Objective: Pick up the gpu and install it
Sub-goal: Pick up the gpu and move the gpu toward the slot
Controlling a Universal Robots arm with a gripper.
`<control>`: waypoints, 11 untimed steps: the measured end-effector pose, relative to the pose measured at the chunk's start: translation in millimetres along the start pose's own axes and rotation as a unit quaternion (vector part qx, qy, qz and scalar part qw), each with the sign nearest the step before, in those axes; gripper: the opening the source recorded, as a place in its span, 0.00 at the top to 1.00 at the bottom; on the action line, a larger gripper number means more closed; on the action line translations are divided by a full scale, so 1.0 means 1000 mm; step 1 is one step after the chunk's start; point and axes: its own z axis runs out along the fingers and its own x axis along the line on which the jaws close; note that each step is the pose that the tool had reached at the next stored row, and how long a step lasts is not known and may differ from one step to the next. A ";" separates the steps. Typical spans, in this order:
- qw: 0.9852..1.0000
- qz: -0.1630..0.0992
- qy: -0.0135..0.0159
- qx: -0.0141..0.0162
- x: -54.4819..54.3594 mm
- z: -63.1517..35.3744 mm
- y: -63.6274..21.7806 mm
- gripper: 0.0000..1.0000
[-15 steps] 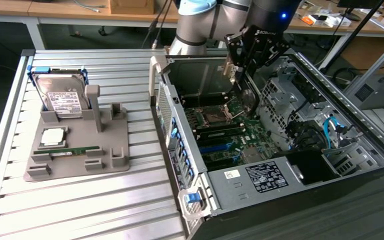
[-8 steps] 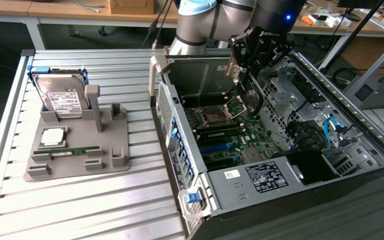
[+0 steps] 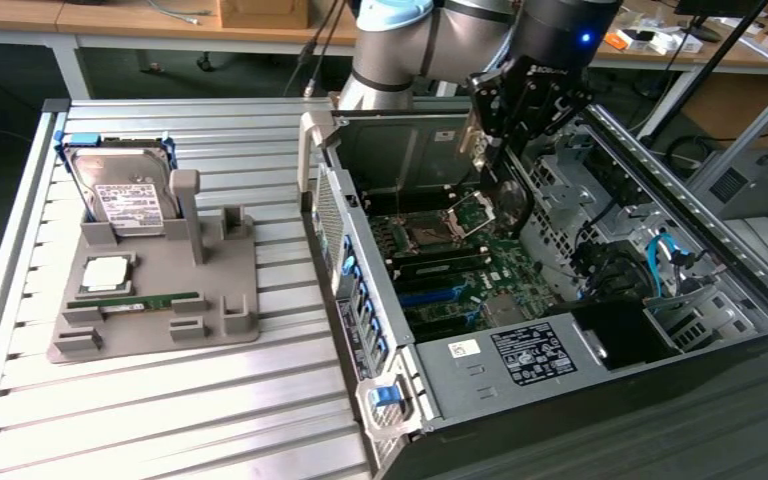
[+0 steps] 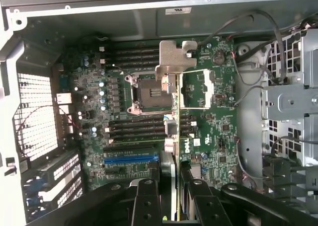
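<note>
Hovering over the open computer case [image 3: 438, 385], the gripper [image 3: 502, 128] has the gpu [image 3: 471, 140] firmly in hand: jaws drawn in well past halfway, pinching the thin card by its two faces. In the exterior view the card hangs on edge, at about two o'clock from the CPU socket [image 3: 427, 235], and looks clear of the motherboard [image 3: 471, 275] below.

From the wrist, the gripper [image 4: 172, 188] shows its black fingers [image 4: 146, 198] on either side of the gpu [image 4: 172, 131], seen edge-on, with the silver bracket [image 4: 175, 62] at the card's far end. The CPU socket [image 4: 149, 89] lies just beside that bracket, and a blue expansion slot [image 4: 130, 161] sits near the fingers.

Over on the slatted table [image 3: 157, 420], at nine o'clock from the case in the exterior view, the grey holder [image 3: 231, 320] carries a hard drive [image 3: 124, 195] standing upright at its eleven o'clock. A processor chip [image 3: 107, 275] lies flat at its nine o'clock, and a green memory stick [image 3: 144, 300] lies just beside the chip.
</note>
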 end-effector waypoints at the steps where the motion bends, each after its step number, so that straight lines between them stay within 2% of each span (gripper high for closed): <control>1: 1.000 0.000 0.000 0.000 -0.001 0.0003 0.0001 0.73; 11: 1.000 0.000 0.000 0.001 -0.015 0.0042 0.0005 0.73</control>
